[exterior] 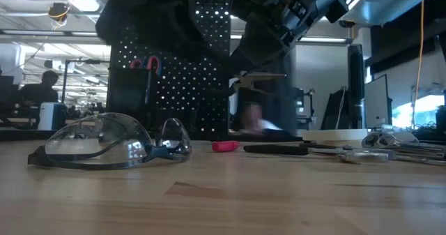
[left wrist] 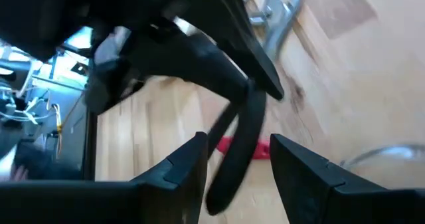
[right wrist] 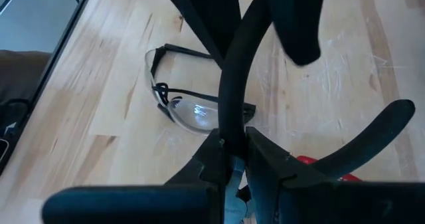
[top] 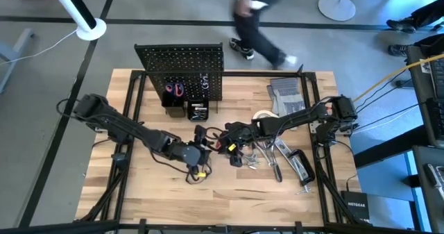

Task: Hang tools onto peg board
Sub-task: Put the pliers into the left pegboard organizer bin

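The table is pale wood planks, smooth and lightly scuffed, with a soft sheen; the peg board is matt black perforated metal. The safety glasses have clear, glossy plastic lenses in a thin black frame; the tools beside them show bright bare metal; the gripper fingers look like matt black plastic.

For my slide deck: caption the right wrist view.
Right gripper, jaws shut on a black curved handle, above safety glasses lying on the wooden table.
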{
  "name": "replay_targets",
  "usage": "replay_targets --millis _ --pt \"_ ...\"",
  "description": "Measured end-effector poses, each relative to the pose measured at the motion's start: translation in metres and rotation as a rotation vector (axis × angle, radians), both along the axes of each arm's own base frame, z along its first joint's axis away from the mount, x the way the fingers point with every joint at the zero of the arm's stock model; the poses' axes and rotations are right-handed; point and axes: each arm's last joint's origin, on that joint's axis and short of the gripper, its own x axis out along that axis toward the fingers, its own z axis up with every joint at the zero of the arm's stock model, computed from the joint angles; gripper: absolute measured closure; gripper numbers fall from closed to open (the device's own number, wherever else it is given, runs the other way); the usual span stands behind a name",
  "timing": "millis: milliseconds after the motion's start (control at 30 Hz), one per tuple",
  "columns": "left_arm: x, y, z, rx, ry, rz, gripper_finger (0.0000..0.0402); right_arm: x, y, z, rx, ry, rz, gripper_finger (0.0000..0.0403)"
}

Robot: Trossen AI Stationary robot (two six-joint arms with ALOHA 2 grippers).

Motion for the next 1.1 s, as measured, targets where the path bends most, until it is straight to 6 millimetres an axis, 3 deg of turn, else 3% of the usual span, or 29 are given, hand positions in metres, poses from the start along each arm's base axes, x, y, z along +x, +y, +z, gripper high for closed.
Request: replay_targets --millis 200,467,767,933,1100 --pt "0.002 -0.001 -0.004 0.003 0.019 -0.030 0.0271 0.000 0.000 0.000 0.005 0.002 0.005 0.0365" --pt "0.001 -0.002 -0.005 0.009 0.056 -0.087 0.0373 -0.001 0.001 0.000 0.013 0.004 0.025 0.0360" --pt "0.001 -0.003 -0.005 -0.049 0.034 -0.055 0.0374 -0.001 0.000 0.004 0.006 -0.008 0.016 0.0312" --pt "-0.003 -0.009 -0.004 -0.114 0.025 -0.025 0.0374 -0.016 -0.002 0.034 -0.018 0.064 0.032 0.0299" --pt "-0.015 -0.013 0.004 -0.204 0.020 0.040 0.0374 -0.047 -0.001 0.069 -0.051 0.084 0.052 0.0299"
